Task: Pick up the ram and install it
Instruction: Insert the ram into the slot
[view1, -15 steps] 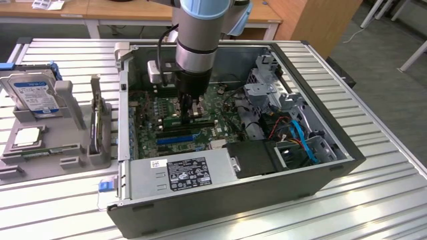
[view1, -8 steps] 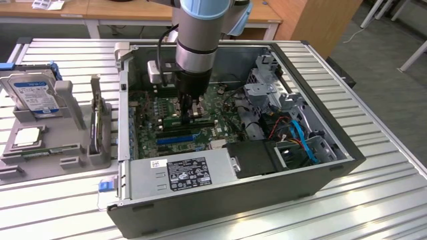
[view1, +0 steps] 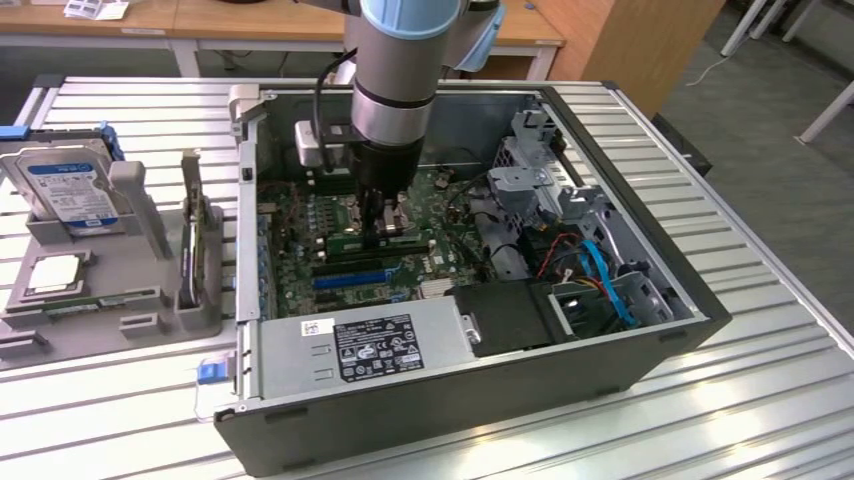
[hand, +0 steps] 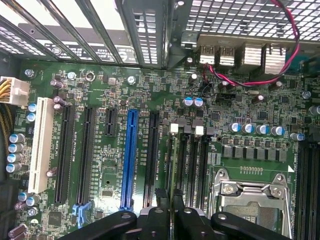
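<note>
Wrist view looks straight down on the ram (hand: 169, 170), seen edge-on as a thin green strip standing in one of the dark memory slots of the motherboard (hand: 165, 95). The pincer (hand: 170, 202) is clenched on it: its two black fingers (hand: 161, 200) stand nearly together, one on each side of the stick's upper edge. Just to one side of the pincer lies the metal-framed processor socket (hand: 252, 197). To the other side run the long expansion slots, first black ones, then a blue slot (hand: 130, 160) and, farthest off, a white slot (hand: 41, 145).

From the exterior view, the pincer (view1: 387, 222) reaches down inside the open computer case (view1: 441, 400), with the ram (view1: 378, 241) as a green strip directly under it, down at board level. Near the pincer, towards the camera, sits the grey power supply (view1: 367, 345) with its label. Blue cables (view1: 607, 285) curl well off to the exterior view's right.

The case rests on a ribbed metal table (view1: 747, 400). Well apart from the pincer, at the exterior view's left, a grey tray (view1: 80, 330) carries a blue-labelled hard drive (view1: 67, 190) standing upright and a square silver processor chip (view1: 54, 272). Behind the table are wooden desks (view1: 240, 20) and grey floor (view1: 761, 110).
</note>
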